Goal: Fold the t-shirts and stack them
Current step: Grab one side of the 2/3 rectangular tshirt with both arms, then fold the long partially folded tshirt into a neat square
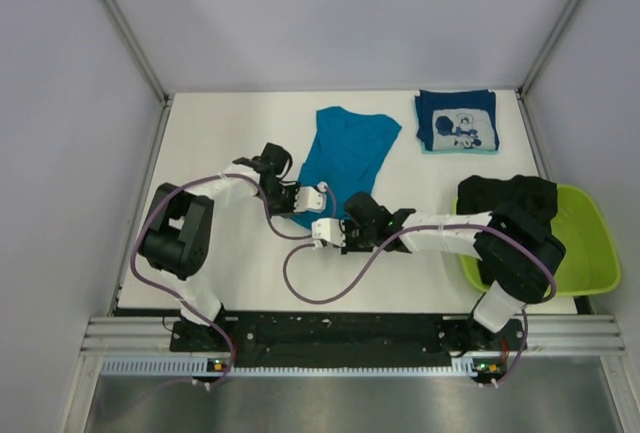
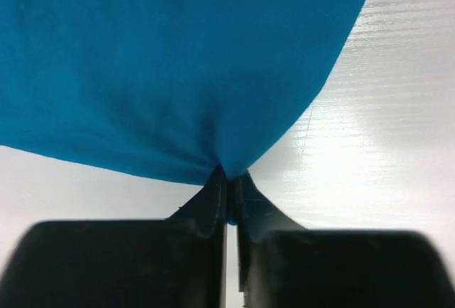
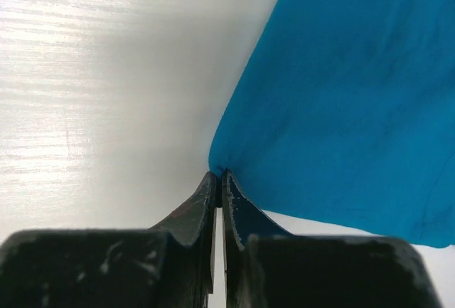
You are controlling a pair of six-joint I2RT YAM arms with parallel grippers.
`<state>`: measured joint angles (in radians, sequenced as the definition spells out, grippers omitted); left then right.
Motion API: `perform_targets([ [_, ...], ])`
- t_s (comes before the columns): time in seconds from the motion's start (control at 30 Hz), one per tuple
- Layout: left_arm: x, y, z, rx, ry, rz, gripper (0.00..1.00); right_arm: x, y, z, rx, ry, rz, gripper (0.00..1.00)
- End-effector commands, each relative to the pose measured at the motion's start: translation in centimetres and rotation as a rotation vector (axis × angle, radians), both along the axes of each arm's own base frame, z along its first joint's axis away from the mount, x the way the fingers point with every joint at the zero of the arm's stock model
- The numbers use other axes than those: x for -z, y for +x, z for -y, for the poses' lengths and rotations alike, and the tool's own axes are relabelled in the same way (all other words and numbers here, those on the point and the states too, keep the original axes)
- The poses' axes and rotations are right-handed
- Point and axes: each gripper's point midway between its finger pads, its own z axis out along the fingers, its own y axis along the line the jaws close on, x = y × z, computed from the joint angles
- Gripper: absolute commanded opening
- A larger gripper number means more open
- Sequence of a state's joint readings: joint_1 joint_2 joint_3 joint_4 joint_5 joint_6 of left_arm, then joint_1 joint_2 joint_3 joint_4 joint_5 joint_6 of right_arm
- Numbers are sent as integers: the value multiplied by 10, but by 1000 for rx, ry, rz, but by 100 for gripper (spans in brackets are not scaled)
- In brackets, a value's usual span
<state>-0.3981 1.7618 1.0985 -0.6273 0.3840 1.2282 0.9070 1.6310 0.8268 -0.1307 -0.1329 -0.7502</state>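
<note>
White bench (image 1: 220, 143) with the teal-blue t-shirt (image 1: 352, 148) spread across its middle, near hem pinched.
At the right edge a lime-green basin (image 1: 592, 253) holds the black t-shirt (image 1: 505, 198); the folded navy t-shirt (image 1: 457, 121) lies at far right; left tool (image 2: 229, 176) and right tool (image 3: 218, 175) each clamp the teal hem.

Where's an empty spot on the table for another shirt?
Bare: the far-left corner, between the table edge and the teal shirt. A thin strip runs between it and the navy shirt. Crowded: the middle, where left gripper and right gripper pinch it, and the right, with the green basin and black shirt.
</note>
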Motion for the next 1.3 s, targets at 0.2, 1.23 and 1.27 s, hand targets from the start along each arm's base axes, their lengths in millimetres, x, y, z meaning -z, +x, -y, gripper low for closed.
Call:
perform_targets([
  [0.2,-46,-61,-11,-26,-20,-92,0,-52,-45,9,-30,-5,-49,0],
  [1.23,-132,161,43,-492,-57,164,0,-104,122,100,652,294,-143,0],
  [1.27,-129,169,45,-498,-55,177,0,-98,128,104,683,282,-153,0],
])
